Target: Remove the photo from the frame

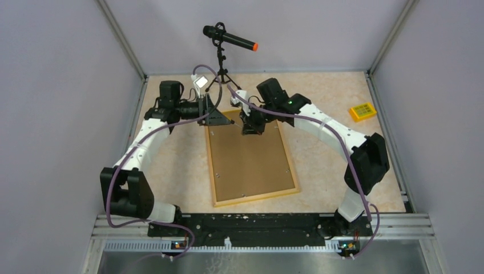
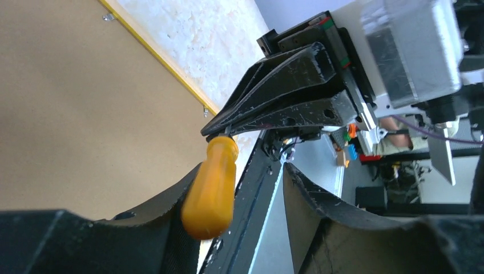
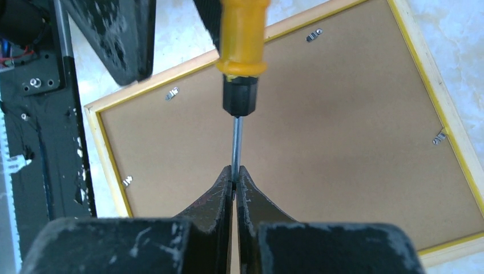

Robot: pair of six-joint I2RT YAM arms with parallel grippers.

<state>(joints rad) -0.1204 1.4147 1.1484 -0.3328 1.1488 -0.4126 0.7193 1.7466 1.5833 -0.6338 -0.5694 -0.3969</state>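
Observation:
The frame (image 1: 251, 165) lies face down on the table, its brown fibreboard back up, with a pale wood edge and small metal clips (image 3: 314, 36). The photo is hidden under the back. My right gripper (image 3: 235, 171) is shut on the metal shaft (image 3: 236, 142) of a screwdriver with an orange handle (image 3: 244, 40), held above the frame's far end (image 1: 251, 127). My left gripper (image 2: 240, 177) is open, its fingers on either side of the orange handle (image 2: 211, 182), which lies close against one finger. It also shows in the top view (image 1: 216, 113), beside the frame's far left corner.
A microphone on a tripod (image 1: 228, 39) stands at the back, just beyond both grippers. A small yellow block (image 1: 362, 111) lies at the far right. The black base rail (image 1: 257, 222) runs along the near edge. Walls close in left and right.

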